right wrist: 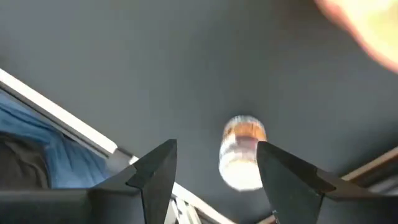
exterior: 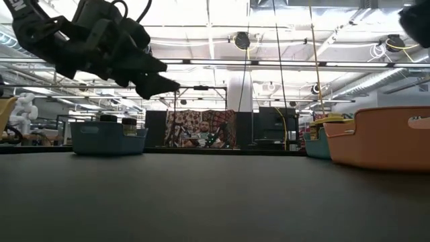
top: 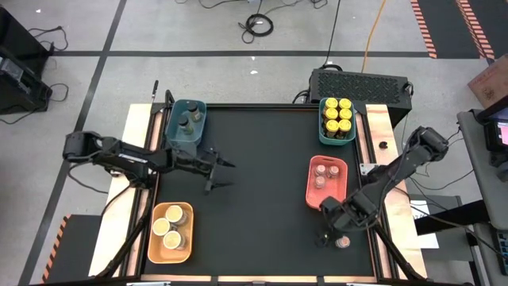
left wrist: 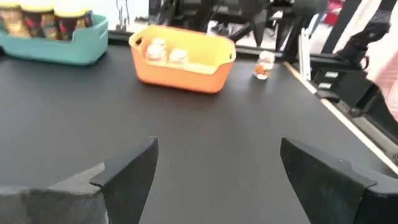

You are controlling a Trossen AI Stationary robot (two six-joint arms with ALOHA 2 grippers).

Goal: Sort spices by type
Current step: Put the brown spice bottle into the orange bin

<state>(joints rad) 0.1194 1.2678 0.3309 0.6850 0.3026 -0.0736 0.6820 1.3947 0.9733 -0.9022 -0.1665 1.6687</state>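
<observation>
One small pinkish-lidded spice jar (top: pixel 343 241) stands upright by itself on the black mat near the table's near right corner; it also shows in the wrist views (right wrist: pixel 241 158) (left wrist: pixel 264 64). My right gripper (top: pixel 326 235) hangs over the mat just left of the jar, pointing steeply down. It is open (right wrist: pixel 217 171) and the jar lies beyond its fingertips, untouched. My left gripper (top: pixel 224 170) is open (left wrist: pixel 217 168) and nearly level above the mat's left half, with nothing between its fingers.
Four trays sit on the mat. A blue one (top: pixel 186 123) at far left has dark-lidded jars, a teal one (top: pixel 336 119) at far right has yellow-lidded jars. A salmon one (top: pixel 326 181) at right has pinkish-lidded jars, an orange one (top: pixel 171 232) at near left has tan-lidded jars.
</observation>
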